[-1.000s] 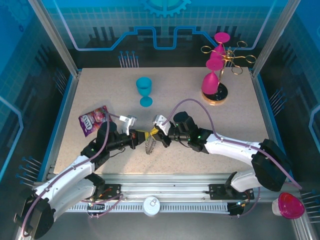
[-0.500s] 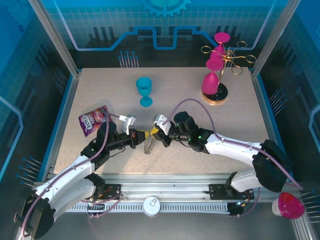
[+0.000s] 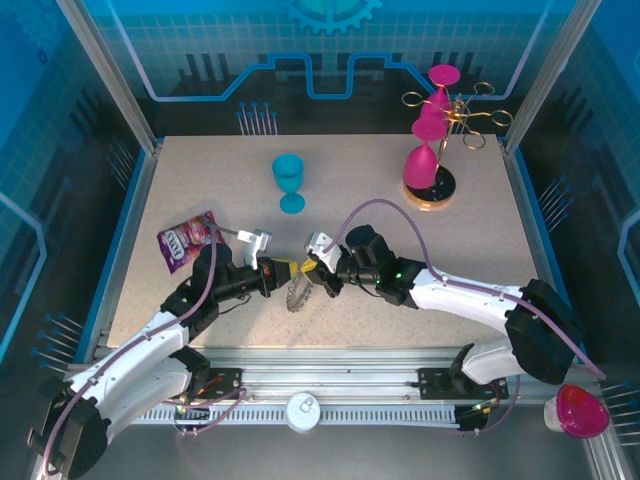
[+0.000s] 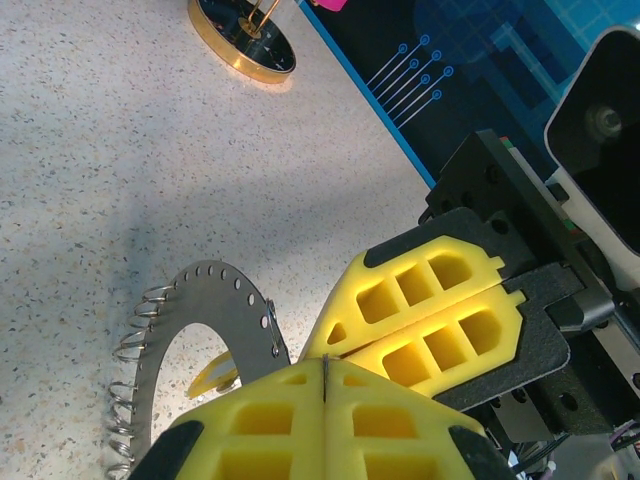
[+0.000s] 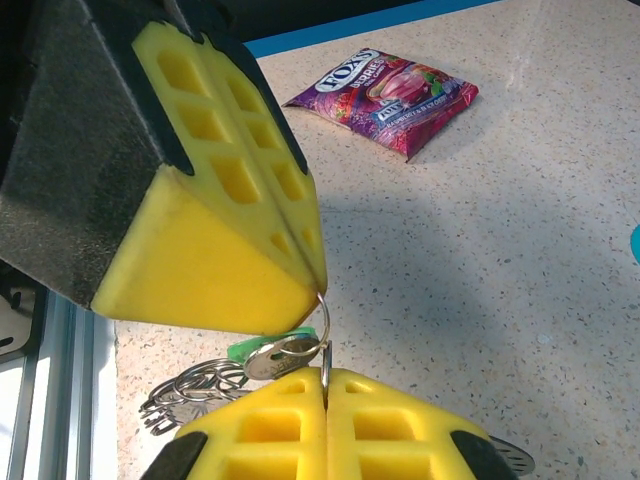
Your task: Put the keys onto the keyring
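Left gripper (image 3: 283, 270): you see it clenched on the thin wire loop carrying the keys.
Right gripper (image 3: 312, 272): clenched on the keyring, tip to tip with the left.
Blue goblet (image 3: 289, 180): upright, just beyond your grippers.
Gold rack (image 3: 455, 120): far right, holding inverted pink goblets (image 3: 422, 165).

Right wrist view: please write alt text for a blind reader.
Two shut yellow-padded grippers meet tip to tip, the right gripper below, the left gripper upper left, with a thin wire loop between them. The keys with a green tag hang beside it; a purple candy packet lies behind.
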You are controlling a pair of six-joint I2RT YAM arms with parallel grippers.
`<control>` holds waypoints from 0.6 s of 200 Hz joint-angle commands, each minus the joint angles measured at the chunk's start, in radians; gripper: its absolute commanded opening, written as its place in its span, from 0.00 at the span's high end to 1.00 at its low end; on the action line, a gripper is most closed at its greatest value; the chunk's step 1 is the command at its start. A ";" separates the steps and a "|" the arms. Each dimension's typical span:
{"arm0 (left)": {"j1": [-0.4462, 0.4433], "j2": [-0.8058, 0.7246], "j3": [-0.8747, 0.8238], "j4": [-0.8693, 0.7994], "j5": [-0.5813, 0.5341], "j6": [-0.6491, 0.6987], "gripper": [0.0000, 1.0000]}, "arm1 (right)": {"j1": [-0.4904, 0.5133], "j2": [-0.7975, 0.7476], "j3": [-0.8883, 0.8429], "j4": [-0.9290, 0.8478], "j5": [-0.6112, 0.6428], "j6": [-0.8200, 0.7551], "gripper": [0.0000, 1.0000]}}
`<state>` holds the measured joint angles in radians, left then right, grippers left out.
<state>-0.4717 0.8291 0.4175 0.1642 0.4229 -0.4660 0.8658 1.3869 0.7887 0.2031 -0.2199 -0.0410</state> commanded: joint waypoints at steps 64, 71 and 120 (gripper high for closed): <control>0.007 -0.007 -0.014 0.014 -0.009 0.004 1.00 | 0.014 -0.047 -0.004 0.062 -0.033 0.011 1.00; 0.006 -0.007 -0.013 0.014 -0.011 0.004 1.00 | 0.015 -0.048 -0.004 0.061 -0.038 0.011 1.00; 0.008 -0.008 -0.010 0.002 -0.048 0.000 1.00 | 0.015 -0.064 -0.016 0.102 -0.065 0.026 1.00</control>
<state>-0.4721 0.8291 0.4171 0.1635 0.4202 -0.4664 0.8658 1.3651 0.7773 0.2169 -0.2283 -0.0349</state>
